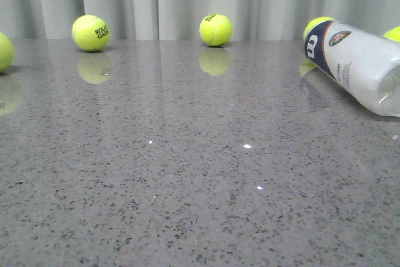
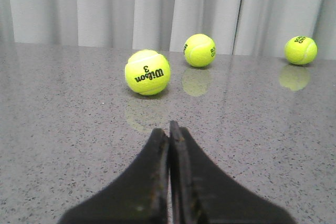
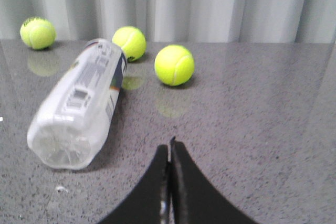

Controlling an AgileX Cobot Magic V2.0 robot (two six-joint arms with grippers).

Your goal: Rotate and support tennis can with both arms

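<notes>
The tennis can (image 1: 357,65) lies on its side at the right of the grey table, its navy band with the white W toward the back and its clear bottom toward the front. It also shows in the right wrist view (image 3: 81,106), off to one side of my right gripper (image 3: 169,148), which is shut and empty, apart from the can. My left gripper (image 2: 169,129) is shut and empty over bare table, with a Wilson ball (image 2: 147,72) ahead of it. Neither gripper shows in the front view.
Yellow-green tennis balls lie along the back by the grey curtain: one at the left edge (image 1: 4,51), one at back left (image 1: 90,32), one at back centre (image 1: 215,29), and two behind the can (image 1: 315,26) (image 1: 394,33). The table (image 1: 187,186) is speckled grey stone.
</notes>
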